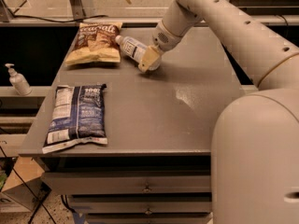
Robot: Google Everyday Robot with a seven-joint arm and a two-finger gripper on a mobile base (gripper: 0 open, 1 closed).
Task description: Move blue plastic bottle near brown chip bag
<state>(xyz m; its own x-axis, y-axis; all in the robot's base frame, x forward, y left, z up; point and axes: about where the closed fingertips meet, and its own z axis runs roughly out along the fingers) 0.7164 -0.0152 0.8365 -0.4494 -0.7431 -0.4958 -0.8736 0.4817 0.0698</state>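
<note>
— At the far left of the flat grey metal surface (163,111), what sits nearest the edge?

— Back there lies the brown chip bag (96,43), dark brown on top with white script and yellow-tan below. Its top reaches close to the back edge. Just beside its right side is the white cap of the clear, pale blue plastic bottle (132,47).

— Is the bottle standing?

— No, it is tilted, cap toward the bag and base toward the middle. The tan two-finger claw (149,59) is opening at its base end, coming in from the right on the cream arm (224,22). Whether the cap touches the bag, I cannot tell.

— And the front?

— A flat dark navy and white snack bag (76,115) lies at the front left, its left side near the left rim and its bottom close to the front edge.

— Where is the open room?

— Bare grey stretches from the claw across the middle and right, down to the front edge. The robot's rounded cream body (257,162) hides the front right corner. A small white pump dispenser bottle (17,80) stands on a ledge off the left side, well apart.
</note>
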